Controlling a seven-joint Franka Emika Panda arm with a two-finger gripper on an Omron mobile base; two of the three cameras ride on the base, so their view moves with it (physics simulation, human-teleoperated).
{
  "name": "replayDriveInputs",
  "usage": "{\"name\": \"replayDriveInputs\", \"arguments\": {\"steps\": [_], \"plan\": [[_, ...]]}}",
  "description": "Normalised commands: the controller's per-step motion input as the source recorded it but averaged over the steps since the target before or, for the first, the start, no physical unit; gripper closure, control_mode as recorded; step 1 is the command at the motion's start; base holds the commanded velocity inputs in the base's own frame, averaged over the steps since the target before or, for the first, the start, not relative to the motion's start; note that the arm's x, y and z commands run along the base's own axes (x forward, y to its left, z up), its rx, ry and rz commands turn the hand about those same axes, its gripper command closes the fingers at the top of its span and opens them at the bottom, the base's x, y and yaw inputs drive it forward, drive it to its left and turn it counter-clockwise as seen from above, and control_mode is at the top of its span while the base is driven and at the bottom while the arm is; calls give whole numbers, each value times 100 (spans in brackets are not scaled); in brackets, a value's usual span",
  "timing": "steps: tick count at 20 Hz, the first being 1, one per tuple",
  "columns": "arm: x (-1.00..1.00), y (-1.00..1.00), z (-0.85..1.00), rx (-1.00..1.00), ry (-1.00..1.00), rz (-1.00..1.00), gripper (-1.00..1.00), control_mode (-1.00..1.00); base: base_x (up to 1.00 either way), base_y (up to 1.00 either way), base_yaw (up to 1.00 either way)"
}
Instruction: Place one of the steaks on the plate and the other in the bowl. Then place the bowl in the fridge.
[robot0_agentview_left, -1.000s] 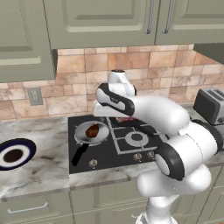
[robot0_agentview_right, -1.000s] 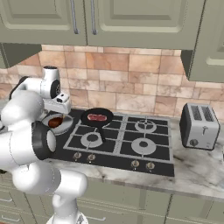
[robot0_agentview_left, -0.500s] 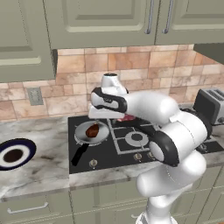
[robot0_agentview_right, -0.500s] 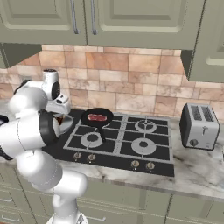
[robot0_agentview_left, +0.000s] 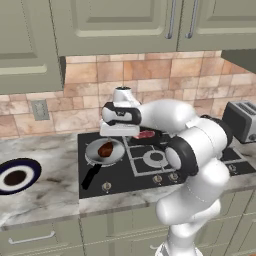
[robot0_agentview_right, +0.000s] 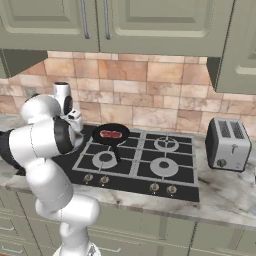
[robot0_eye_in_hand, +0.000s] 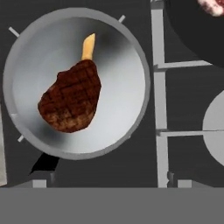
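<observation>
A dark reddish-brown steak (robot0_eye_in_hand: 70, 103) with a pale bone end lies in a round silver frying pan (robot0_eye_in_hand: 118, 87) at the left end of the hob. In the left base view my gripper (robot0_agentview_left: 118, 137) hovers just above that pan (robot0_agentview_left: 116, 153), pointing down, open, nothing between its fingers. The dark steak (robot0_agentview_left: 105, 149) sits slightly left of the hand. The pinkish-red steak (robot0_agentview_right: 112, 133) lies in a black pan (robot0_agentview_right: 97, 135) on the back left burner, also seen behind the arm (robot0_agentview_left: 146, 134). The navy-rimmed plate (robot0_agentview_left: 33, 170) rests on the counter far left. The bowl and the fridge are out of view.
The black gas hob (robot0_agentview_right: 145, 165) has grey grates and knobs along its front. A silver toaster (robot0_agentview_right: 227, 144) stands on the marble counter at the right. The silver pan's dark handle (robot0_agentview_left: 89, 176) points to the counter's front edge. Cabinets hang overhead.
The hand has come down, from higher above the left end of the hob to just over the silver pan. The steaks and pans have not moved.
</observation>
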Motion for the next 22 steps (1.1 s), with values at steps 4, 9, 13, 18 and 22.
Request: {"name": "replayDriveInputs", "arguments": {"steps": [4, 9, 13, 18, 22], "plan": [[37, 2, -11, 0, 0, 0, -100, -100, 0, 0, 0], [37, 6, -26, 0, 3, 0, -100, -100, 0, 0, 0], [33, 13, -29, 0, 3, 0, -100, -100, 0, 0, 0], [34, 19, -17, 0, 0, -2, -100, -100, 0, 0, 0], [36, 24, -18, 0, 2, -4, -100, -100, 0, 0, 0]]}}
